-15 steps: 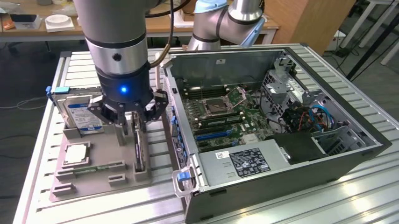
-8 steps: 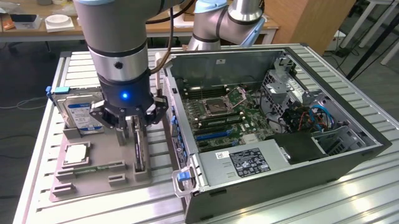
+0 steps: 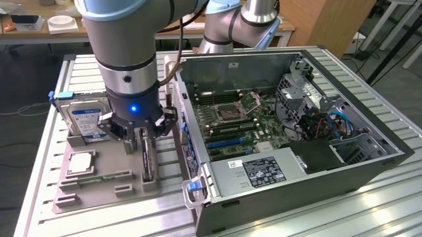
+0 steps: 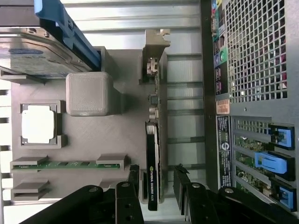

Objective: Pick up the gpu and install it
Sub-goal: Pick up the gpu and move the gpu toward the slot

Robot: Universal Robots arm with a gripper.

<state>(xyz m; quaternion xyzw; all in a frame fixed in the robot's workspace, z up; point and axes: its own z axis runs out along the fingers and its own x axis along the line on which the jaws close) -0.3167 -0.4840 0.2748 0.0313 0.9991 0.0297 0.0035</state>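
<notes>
Bright even light, soft faint shadows

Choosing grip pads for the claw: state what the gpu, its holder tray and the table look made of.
gpu: black shroud with a faint sheen, likely plastic; pale bare-metal bracket at one end.
holder tray: matte grey, fine layered texture, probably printed plastic.
table: silvery grooved slats with brushed glare, apparently aluminium.

we read white print along the black edge of the gpu [image 4: 153, 158], seemingly NVIDIA Quadro, power supply label [image 3: 262, 171] and hard drive label [image 3: 84, 121] illegible to us
</notes>
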